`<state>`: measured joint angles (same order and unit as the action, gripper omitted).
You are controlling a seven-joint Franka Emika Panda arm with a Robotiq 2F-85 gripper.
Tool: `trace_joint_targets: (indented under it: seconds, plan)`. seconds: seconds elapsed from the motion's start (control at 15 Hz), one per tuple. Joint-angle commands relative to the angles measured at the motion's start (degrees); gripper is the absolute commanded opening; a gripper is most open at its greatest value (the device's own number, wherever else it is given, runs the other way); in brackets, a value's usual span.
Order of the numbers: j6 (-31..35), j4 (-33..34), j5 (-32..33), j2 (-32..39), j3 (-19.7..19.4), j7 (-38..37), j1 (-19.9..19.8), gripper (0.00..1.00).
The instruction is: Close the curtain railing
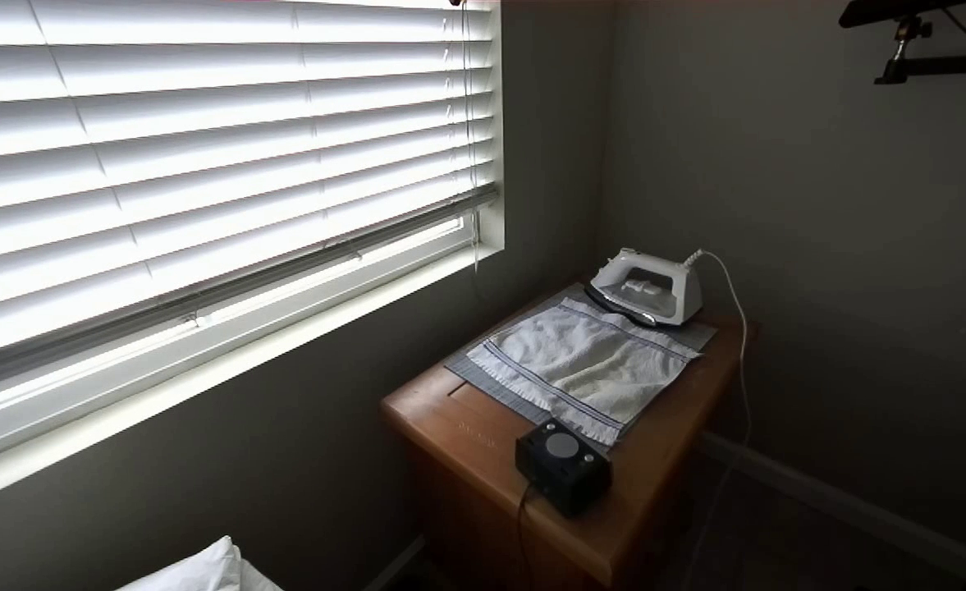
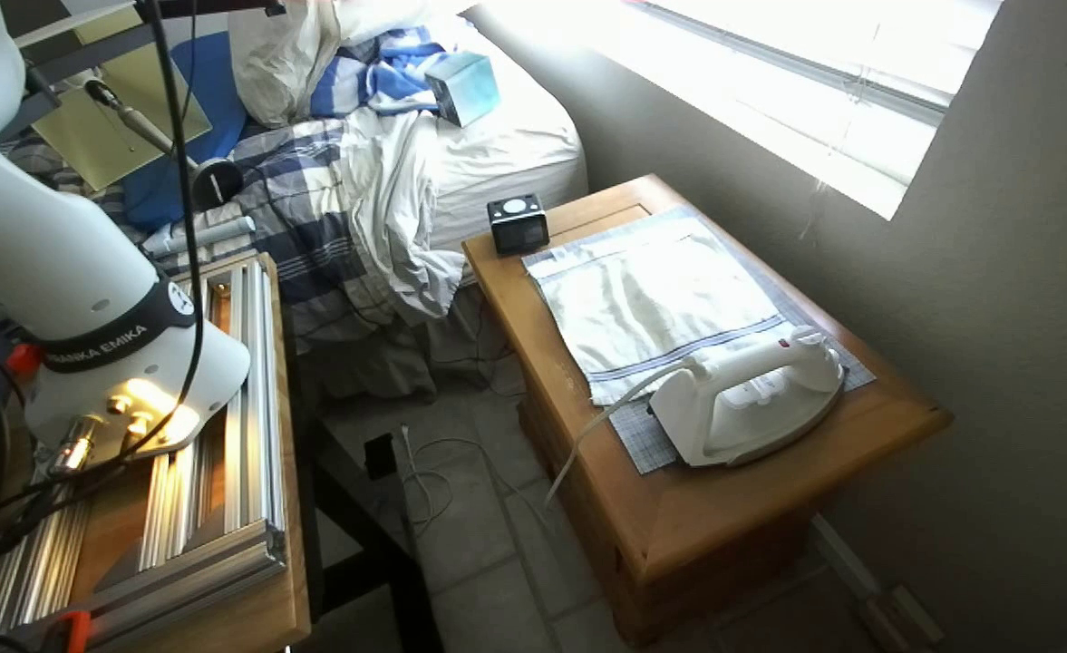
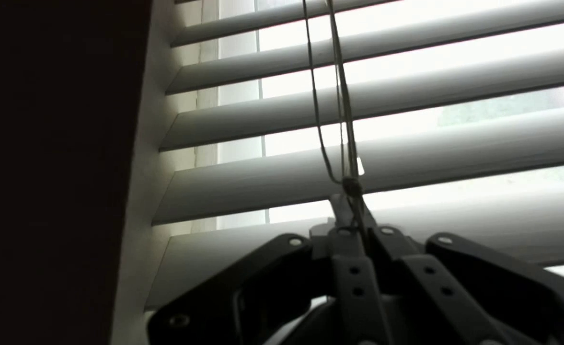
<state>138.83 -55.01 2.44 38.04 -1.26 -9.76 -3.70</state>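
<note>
Gripper [image 3: 357,218] clenched on the pull cords [image 3: 346,110], just below their knot [image 3: 352,186] (presumably to prevent slipping); load runs toward 12 o'clock. Blind [image 1: 203,107]: slats [image 3: 406,158] parted, 10 o'clock in an exterior view.

Top of the blinds [image 1: 203,111]? Couldn't see it, both exterior views chopped it off. The arm [image 2: 66,245] got cropped too. The pincer [image 3: 357,218] was kinda blurry, its back end lost below the wrist view, and the tail of the cord [image 3: 345,96] was hidden in its grip. Marks [image 1: 477,433] on the table [image 1: 425,402] were too faint to read.
</note>
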Motion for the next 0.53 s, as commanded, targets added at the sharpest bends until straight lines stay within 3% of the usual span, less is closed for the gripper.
trace_joint_targets:
  seconds: [0.0,0.47]
  plan:
    - [-6.2,-1.5,-0.3,-2.8,-0.2,-1.1,0.0,0.0]
    - [-7.8,-1.4,-0.6,-3.2,0.1,-1.1,-0.2,0.0]
